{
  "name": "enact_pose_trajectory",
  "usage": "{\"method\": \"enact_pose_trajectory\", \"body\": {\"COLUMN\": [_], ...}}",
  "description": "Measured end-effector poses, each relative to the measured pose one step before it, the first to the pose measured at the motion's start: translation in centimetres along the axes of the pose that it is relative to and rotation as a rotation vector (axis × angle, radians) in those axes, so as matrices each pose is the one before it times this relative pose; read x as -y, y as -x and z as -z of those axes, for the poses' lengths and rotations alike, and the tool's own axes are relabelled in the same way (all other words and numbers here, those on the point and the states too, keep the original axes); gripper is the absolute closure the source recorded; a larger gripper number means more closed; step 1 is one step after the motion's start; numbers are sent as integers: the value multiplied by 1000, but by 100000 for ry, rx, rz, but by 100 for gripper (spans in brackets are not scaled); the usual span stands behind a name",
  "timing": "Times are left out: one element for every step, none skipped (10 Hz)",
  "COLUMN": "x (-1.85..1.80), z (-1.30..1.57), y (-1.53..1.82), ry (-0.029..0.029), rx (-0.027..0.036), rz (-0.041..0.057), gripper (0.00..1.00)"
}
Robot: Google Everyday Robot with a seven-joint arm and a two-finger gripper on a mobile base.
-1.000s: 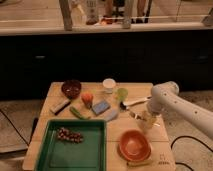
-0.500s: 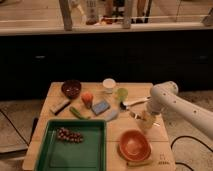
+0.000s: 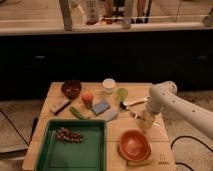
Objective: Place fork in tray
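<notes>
right of the tray (image 3: pixel 75 156), the gripper (image 3: pixel 145 121) hangs just above the table beyond the orange bowl (image 3: pixel 134 145); its grip cannot be told.

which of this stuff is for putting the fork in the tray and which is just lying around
For the job: fork, seemingly just beside the gripper over the right part of the table; green tray.

Just lying about: grapes in the tray, orange bowl, dark bowl, white cup, green cup, blue sponge, white-handled utensil.
</notes>
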State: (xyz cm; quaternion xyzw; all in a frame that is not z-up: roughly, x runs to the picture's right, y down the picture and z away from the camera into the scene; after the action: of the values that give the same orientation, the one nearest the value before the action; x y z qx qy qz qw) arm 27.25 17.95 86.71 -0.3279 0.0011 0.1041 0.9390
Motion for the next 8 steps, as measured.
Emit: {"method": "enact_pose_trajectory", "body": {"x": [-79,12,-4,57,88,2,-1,-19], "z": [-13,27,-108,-53,-23,-15,1,-75], "y": [-119,-79,16,188,244,-14,-79,-47], "ry": [257,67,237,106,5,136,124,227], "rx": [-240,-62,-92,-77,11,-155,-170,-130], "rz": [-33,-125,14,322,445,28,-102,-60], "gripper": [20,20,20,20,20,20,20,20]}}
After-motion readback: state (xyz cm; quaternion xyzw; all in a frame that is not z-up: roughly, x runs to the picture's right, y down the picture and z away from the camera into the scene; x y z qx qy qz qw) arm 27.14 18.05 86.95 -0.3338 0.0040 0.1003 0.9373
